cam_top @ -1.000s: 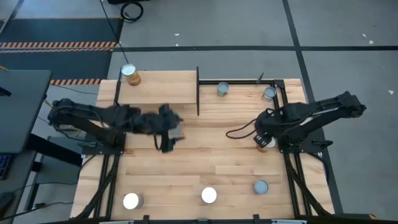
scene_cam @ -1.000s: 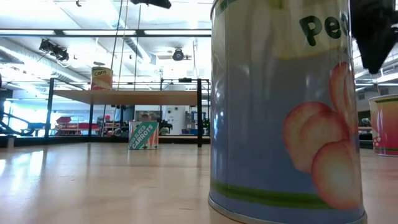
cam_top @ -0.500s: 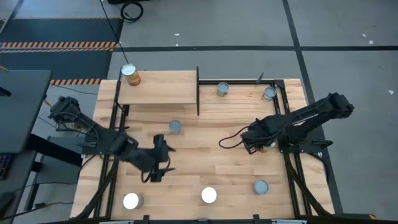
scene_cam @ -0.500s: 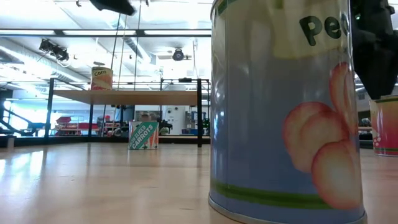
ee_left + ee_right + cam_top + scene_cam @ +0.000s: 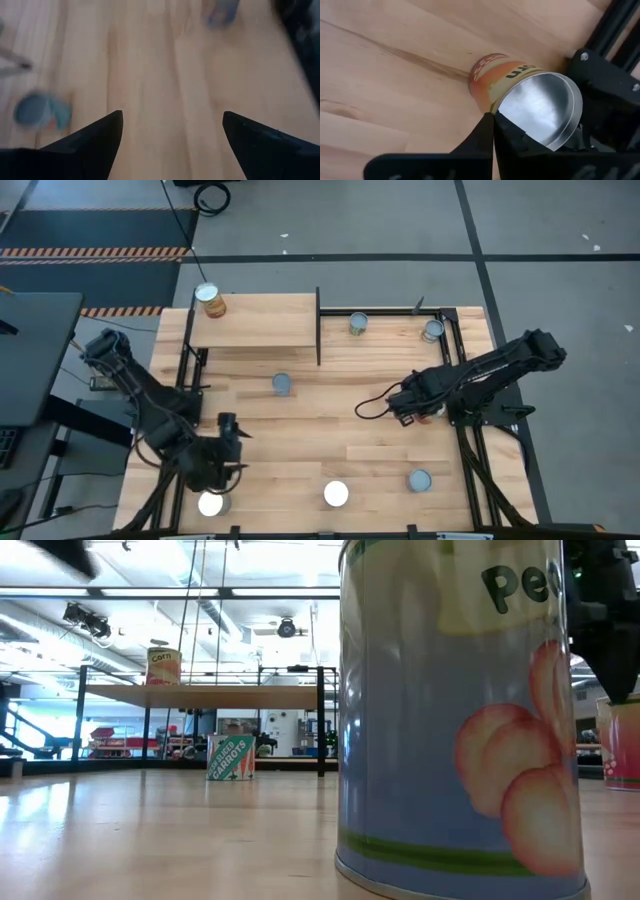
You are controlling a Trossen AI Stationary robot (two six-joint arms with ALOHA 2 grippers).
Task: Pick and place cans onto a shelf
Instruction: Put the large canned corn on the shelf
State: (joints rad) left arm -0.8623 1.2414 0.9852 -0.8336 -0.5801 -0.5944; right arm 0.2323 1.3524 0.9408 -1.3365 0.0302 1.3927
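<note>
My right gripper (image 5: 494, 117) is shut, with its tips at the silver top's rim of an upright orange can (image 5: 492, 82) near the table's right side (image 5: 432, 413). My left gripper (image 5: 232, 445) is open and empty over the near left of the table, just beyond a can with a shiny top (image 5: 210, 503). One can (image 5: 210, 300) stands on the shelf's (image 5: 260, 322) far left corner. A blue can (image 5: 282, 384) stands on the table in front of the shelf. Other cans (image 5: 336, 493) (image 5: 419, 480) (image 5: 358, 324) (image 5: 432, 330) stand about the table.
The low view is half filled by a peach-label can (image 5: 460, 710) close to the camera. The black frame rails (image 5: 455, 355) run along the table's right side next to my right gripper. Bare wood lies in the table's middle (image 5: 330, 430).
My left gripper has gone from the blue can in front of the shelf toward the table's near left corner, leaving that can standing where it was. My right gripper has come down a little and shut at the orange can.
</note>
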